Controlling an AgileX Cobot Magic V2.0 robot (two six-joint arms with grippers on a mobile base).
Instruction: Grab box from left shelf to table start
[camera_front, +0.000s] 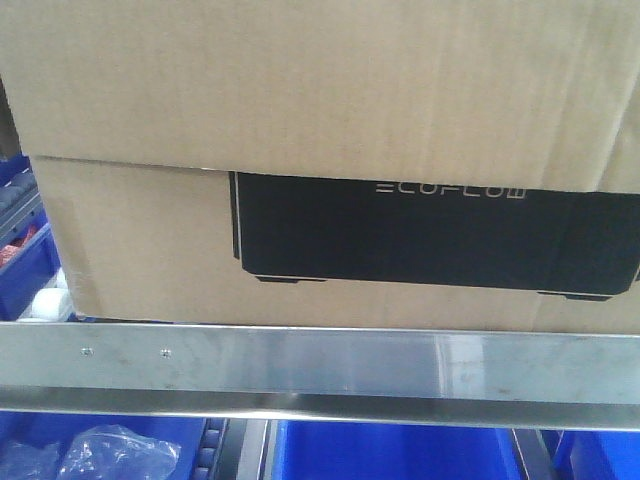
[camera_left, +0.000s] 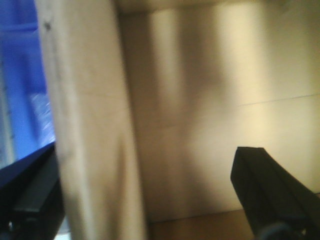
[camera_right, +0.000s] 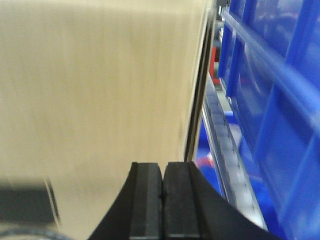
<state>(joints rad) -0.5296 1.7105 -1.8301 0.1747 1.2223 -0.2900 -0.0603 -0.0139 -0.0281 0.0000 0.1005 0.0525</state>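
**Q:** Front view: where is the box?
**A:** The brown ECOFLOW box (camera_front: 300, 150) stands on the shelf straight ahead, just behind its brushed-metal front rail. Blue bins (camera_front: 400, 455) sit below, and one holds a clear plastic bag (camera_front: 115, 450).

**Q:** Left wrist view?
**A:** The left gripper (camera_left: 147, 152) has its jaws spread wide. Its black fingers (camera_left: 270, 195) lie on either side of a vertical cardboard edge of the box. Whether they touch it cannot be told.

**Q:** Right wrist view?
**A:** The right gripper (camera_right: 162, 175) has its jaws pressed together, holding nothing. The box's plain side wall fills the left of the view, and a tall blue bin (camera_right: 280, 100) stands at the right.
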